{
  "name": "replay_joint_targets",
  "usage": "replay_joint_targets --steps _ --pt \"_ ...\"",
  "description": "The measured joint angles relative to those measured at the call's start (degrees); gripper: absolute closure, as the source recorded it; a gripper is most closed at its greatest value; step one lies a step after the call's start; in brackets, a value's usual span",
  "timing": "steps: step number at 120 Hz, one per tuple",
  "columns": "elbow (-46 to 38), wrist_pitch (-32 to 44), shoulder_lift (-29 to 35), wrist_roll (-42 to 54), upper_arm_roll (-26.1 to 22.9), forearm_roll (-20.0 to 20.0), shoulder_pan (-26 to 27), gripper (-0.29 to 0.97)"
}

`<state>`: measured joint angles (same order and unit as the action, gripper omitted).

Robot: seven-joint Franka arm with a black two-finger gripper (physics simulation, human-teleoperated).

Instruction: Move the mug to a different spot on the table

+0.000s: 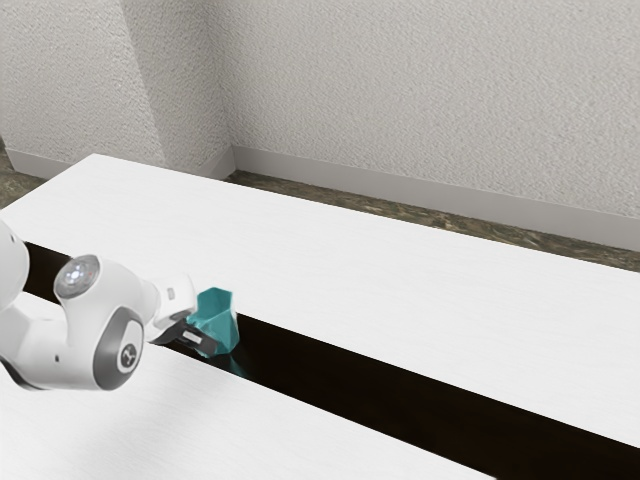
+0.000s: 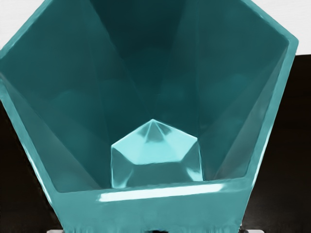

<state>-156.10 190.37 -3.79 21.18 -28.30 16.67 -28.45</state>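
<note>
A teal mug sits at the edge of the dark strip that runs between two white spans of the table, toward the exterior view's left. The gripper is right up against it. The mug lies directly ahead of the hand, on the exterior view's right side of it. In the wrist view its open mouth faces the camera, but its long axis appears to run roughly up and down, across the hand's reach. Whether the gripper is clamped on the mug or merely against it cannot be told, nor whether the mug rests on the surface or hangs just off it. The arm is folded low at the exterior view's lower left, with the wrist near table height and the hand close to level, pointing right.
</note>
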Motion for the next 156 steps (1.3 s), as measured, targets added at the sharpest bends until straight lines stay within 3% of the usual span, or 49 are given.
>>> replay_joint_targets --steps 22,50,78,91,126,140,156 --pt "-2.04 -3.42 2.86 0.05 -0.75 0.08 -0.82 0.09" --pt "1.82 -25.83 9.29 -0.84 -0.8 -0.13 -4.07 0.03" --pt "12.4 -51.6 13.58 -5.45 -0.68 -4.38 -4.26 0.01" --pt "16.33 -58.61 14.85 -7.25 -0.46 -5.32 -4.27 0.01" --pt "40.96 -75.79 13.6 -11.88 -0.64 -9.6 -6.58 0.0" --pt "48.76 -81.61 11.8 -14.01 7.21 -11.74 2.77 0.0" --pt "57.3 -87.7 8.6 -16.47 20.99 -13.9 17.28 0.0"
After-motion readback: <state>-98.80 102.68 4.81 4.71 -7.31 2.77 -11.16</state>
